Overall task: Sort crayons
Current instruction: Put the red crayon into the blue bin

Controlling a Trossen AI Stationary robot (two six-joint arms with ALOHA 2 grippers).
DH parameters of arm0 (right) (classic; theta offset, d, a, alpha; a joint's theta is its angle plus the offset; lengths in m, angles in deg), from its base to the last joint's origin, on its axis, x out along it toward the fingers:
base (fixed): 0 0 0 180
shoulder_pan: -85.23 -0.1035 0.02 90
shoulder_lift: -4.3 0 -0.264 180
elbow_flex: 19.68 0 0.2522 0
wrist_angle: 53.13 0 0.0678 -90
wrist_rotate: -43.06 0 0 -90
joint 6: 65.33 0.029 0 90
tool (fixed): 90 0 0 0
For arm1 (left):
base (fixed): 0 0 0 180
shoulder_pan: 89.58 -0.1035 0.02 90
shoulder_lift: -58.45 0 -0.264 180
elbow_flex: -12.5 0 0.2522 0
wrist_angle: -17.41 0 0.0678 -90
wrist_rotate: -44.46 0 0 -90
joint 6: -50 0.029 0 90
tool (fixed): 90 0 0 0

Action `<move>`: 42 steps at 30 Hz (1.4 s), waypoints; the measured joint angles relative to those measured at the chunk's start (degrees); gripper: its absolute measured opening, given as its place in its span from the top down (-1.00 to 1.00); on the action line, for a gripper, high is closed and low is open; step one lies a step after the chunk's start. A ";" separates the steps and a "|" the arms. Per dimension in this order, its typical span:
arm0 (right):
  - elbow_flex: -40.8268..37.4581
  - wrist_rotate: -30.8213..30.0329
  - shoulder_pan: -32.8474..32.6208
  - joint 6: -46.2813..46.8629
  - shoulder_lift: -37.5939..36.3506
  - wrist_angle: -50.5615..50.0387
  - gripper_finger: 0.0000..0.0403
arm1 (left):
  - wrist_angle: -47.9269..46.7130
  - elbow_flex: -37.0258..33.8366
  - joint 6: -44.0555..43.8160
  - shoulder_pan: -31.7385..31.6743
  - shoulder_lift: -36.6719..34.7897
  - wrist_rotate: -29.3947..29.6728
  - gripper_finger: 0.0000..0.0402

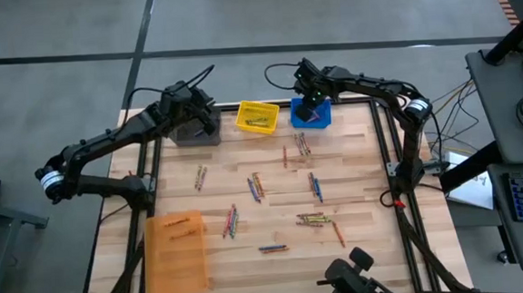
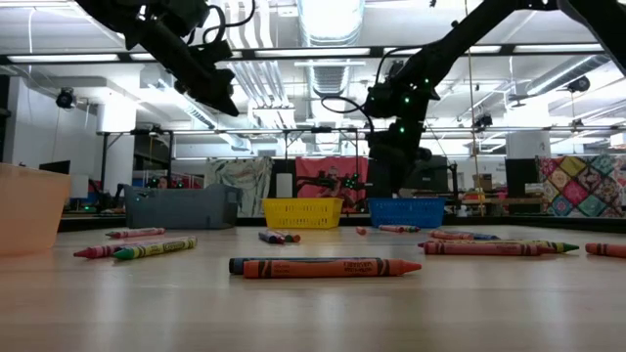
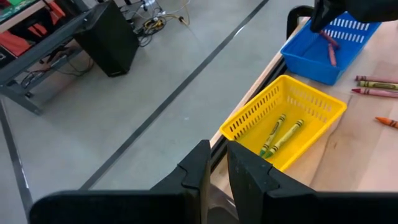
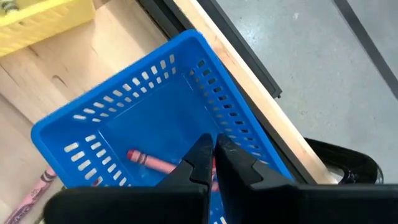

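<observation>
Several crayons [image 1: 258, 188] lie scattered flat on the wooden table [image 1: 359, 259]. My left gripper [image 3: 217, 163] hangs above the grey bin [image 1: 197, 134] at the far left. Its fingers stand close together with a thin slit, most likely held open by a crayon. My right gripper [image 4: 214, 144] is shut and reaches down into the blue bin [image 4: 155, 93] at the far edge. It stands just over a pink-red crayon [image 4: 148, 161] that lies on the bin's floor. Two yellow-green crayons [image 3: 283, 134] lie in the yellow bin [image 3: 249, 118] between the two.
An orange bin [image 1: 175, 252] stands at the near left. Loose crayons spread over the table's middle and right, some close to the blue bin [image 1: 302, 146]. The three far bins sit in a row along the far edge. Beyond that edge is bare floor.
</observation>
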 joint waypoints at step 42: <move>-1.17 1.20 -12.89 4.66 -10.27 -2.04 0.49 | -17.39 0.00 -21.53 6.83 0.00 -12.75 0.81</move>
